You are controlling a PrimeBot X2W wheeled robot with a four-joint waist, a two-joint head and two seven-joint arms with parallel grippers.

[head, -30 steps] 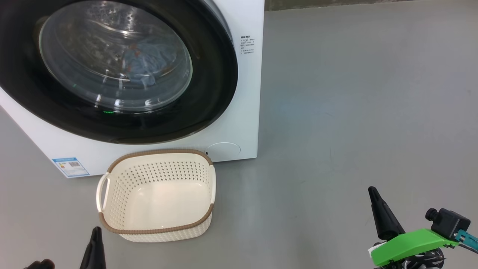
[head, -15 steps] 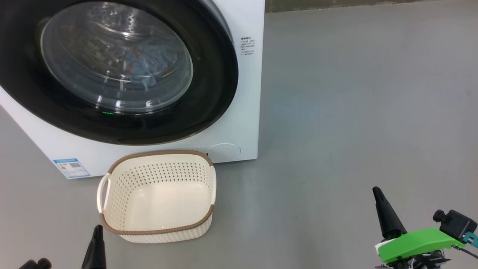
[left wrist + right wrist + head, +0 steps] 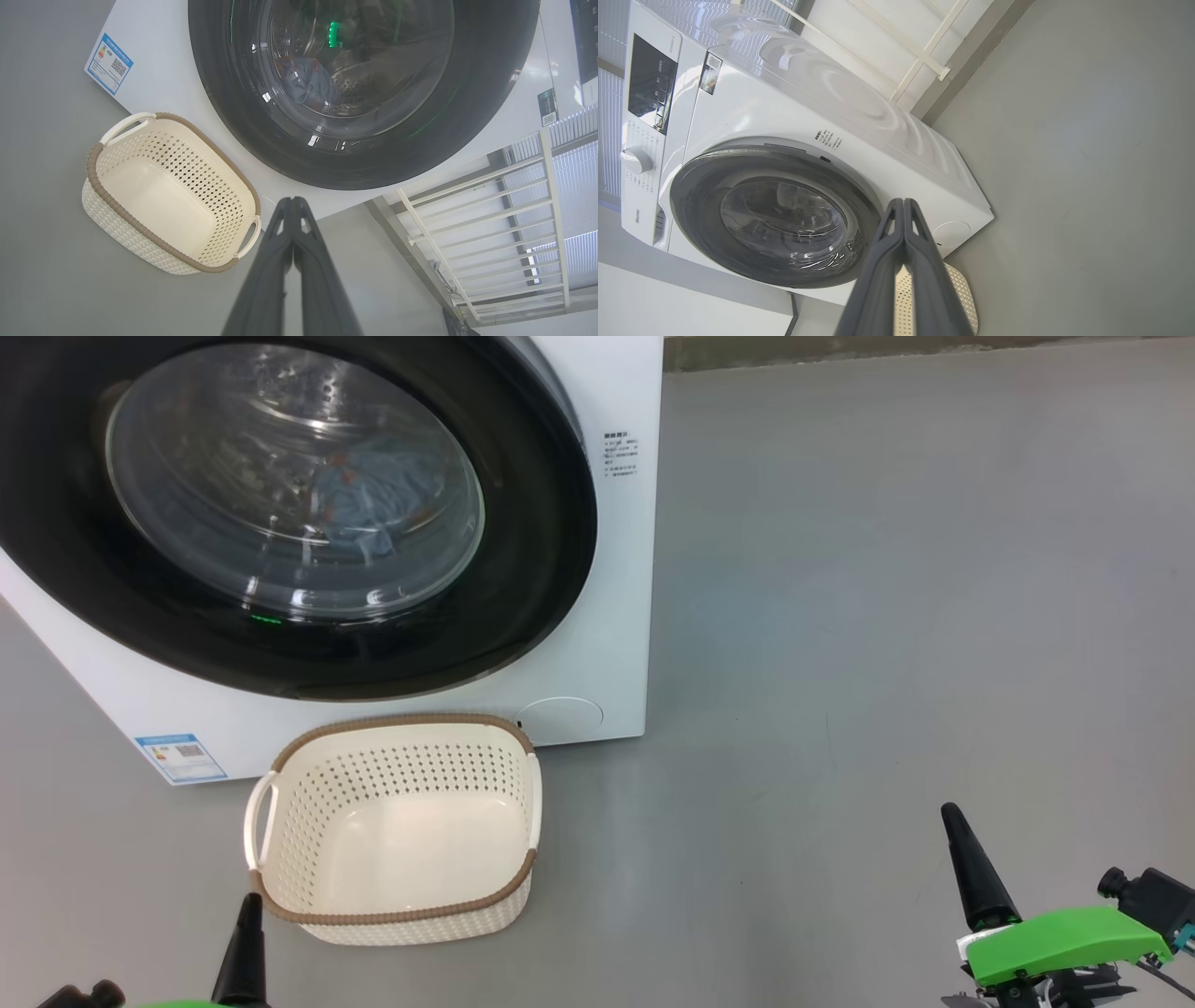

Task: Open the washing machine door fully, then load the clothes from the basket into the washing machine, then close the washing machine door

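The washing machine door (image 3: 532, 569) sits closed on the washing machine (image 3: 621, 635). Its glossy black rim looks rigid and slick, so I'd hook the outer edge, not the glass. Behind the glass lie the clothes (image 3: 359, 509), soft and light. The basket (image 3: 392, 917) stands empty just before the machine. The left gripper (image 3: 293, 203) and right gripper (image 3: 903, 204) hang apart from it, fingers pressed together on nothing. The right wrist view adds the control panel (image 3: 647, 84), the left wrist view a white railing (image 3: 486, 196) beside the machine.

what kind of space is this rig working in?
Probably a laundry corner, maybe a test setup: a white front-loading washing machine, an empty laundry basket before it, and a bare grey floor.
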